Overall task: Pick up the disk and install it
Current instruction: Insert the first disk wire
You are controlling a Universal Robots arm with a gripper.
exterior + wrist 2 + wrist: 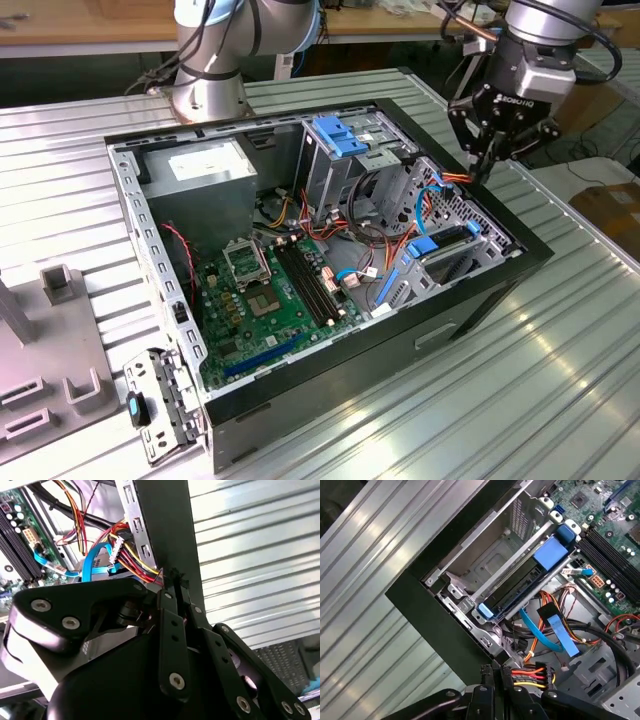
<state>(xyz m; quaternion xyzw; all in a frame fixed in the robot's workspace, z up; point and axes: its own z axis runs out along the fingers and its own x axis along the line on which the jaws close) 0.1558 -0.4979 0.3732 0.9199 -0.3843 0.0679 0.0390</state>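
The disk [450,240], dark with a bright blue rail frame, lies inside the grey drive cage at the front corner of the open computer case [480,300]. In the first wrist view the disk [512,587] shows as a black slab between blue rail pieces in that cage. My gripper [482,172] hangs over the case wall on the exterior view's right, apart from the disk. In both wrist views its fingers [170,605] are nearly closed. A black power connector [540,672] with red, yellow and orange wires lies right beside my gripper [496,675]; whether it is pinched I cannot tell.
The case lies open on a ribbed metal table [560,380]. Inside are a green motherboard [270,290], a grey power-supply box [205,170], a metal cage with a blue latch [338,135] and loose blue and orange cables [547,630]. The arm's base [205,90] stands behind.
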